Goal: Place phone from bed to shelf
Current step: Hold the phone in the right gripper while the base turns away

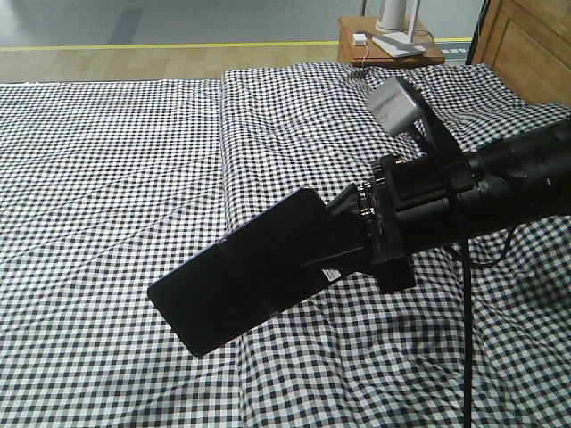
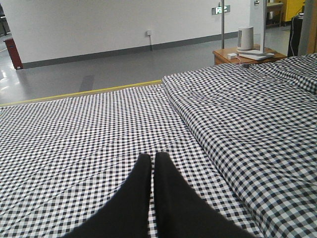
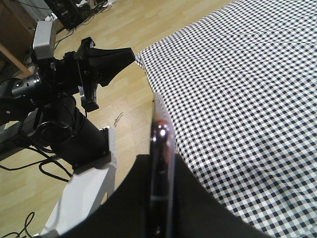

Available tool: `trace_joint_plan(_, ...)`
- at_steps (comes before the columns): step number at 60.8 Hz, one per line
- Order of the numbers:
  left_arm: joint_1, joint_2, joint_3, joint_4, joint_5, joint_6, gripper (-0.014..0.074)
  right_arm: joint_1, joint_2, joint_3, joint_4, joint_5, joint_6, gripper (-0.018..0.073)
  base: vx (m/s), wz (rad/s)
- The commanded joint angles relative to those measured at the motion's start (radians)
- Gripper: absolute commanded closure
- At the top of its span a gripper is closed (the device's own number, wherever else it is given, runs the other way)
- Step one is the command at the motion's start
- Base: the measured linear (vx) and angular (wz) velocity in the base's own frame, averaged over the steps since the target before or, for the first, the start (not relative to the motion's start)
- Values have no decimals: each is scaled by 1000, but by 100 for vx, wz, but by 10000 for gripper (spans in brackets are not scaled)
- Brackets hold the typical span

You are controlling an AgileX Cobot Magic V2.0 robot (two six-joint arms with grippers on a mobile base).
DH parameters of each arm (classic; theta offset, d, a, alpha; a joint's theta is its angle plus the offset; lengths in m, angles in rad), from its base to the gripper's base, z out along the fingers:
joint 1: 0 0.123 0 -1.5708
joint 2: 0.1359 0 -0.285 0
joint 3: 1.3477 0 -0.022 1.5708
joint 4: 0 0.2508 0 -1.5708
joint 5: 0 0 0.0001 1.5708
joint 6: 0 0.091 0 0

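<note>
**Phone clear of the bed, gripped by one end**

The right hand (image 1: 326,245) reaches in from the right and is clamped on the near end of the phone (image 1: 236,272). The rest of the slab juts out to the left, standing on edge, above the bed (image 1: 107,160) and not resting on the checked cloth. Gripping one end leaves most of the phone free, which should make it easier to slide the far end onto a board first.

In the right wrist view the phone (image 3: 161,148) shows edge-on, squeezed between the two dark fingers (image 3: 133,198). The pads press on its broad faces, a firmer hold than on the thin rim.

The left hand (image 2: 152,157) is held level beside the bed with its fingers drawn together and nothing between them. It looks parked out of the way.

The shelf is not clearly in any view, so the carry across to it seems the next step. The risk is the glossy slab slipping or tilting during the swing.
</note>
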Motion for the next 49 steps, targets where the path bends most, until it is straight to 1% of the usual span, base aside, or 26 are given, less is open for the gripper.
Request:
trace_joint_plan(1,-3,-4,-23,-9,-72,-6,595,-3,-35,-25,82,79,-1,561,0,0)
trace_joint_plan(29,-3,-4,-23,-9,-72,-6,595,-3,-35,-25,82,79,-1,561,0,1)
trace_joint_plan(49,-3,-4,-23,-9,-72,-6,595,-3,-35,-25,82,79,-1,561,-3,9)
